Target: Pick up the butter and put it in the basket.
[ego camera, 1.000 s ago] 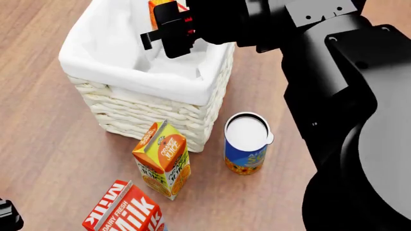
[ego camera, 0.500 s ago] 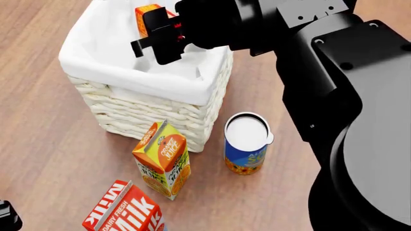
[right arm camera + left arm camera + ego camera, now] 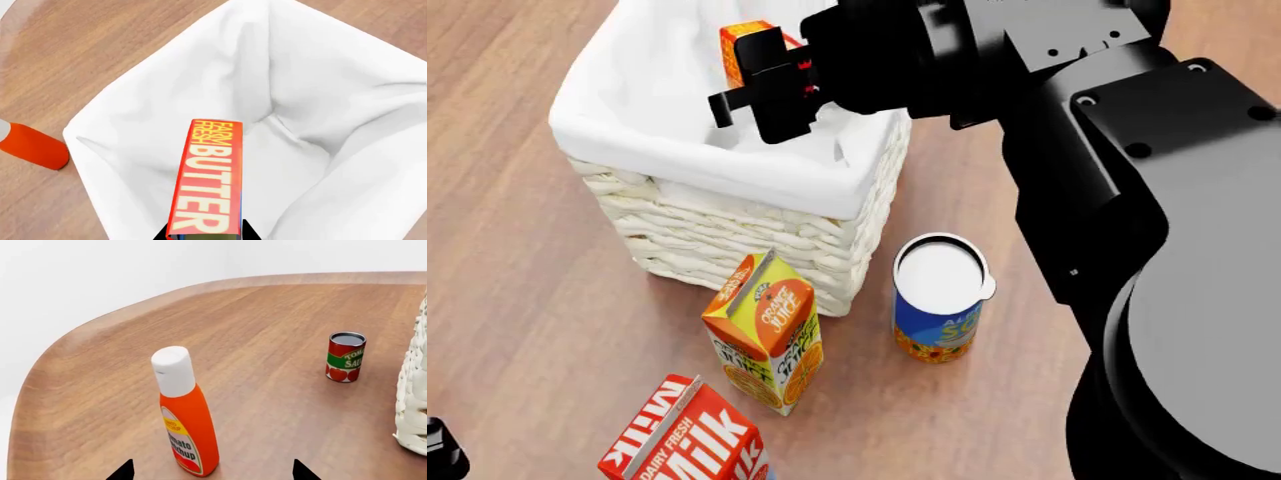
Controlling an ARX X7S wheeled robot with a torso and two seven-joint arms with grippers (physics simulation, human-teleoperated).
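one gripper, the right (image 3: 777,88), is clamped on the butter (image 3: 205,180), holding it over the open basket (image 3: 747,170), above the white liner (image 3: 293,90). left gripper (image 3: 210,475) shows only two dark tips set apart, near a ketchup bottle (image 3: 185,415) on the table (image 3: 267,320); a tomato can (image 3: 345,357) stands farther off.

Butter (image 3: 205,180) above basket (image 3: 714,215); juice carton (image 3: 765,332) before it.
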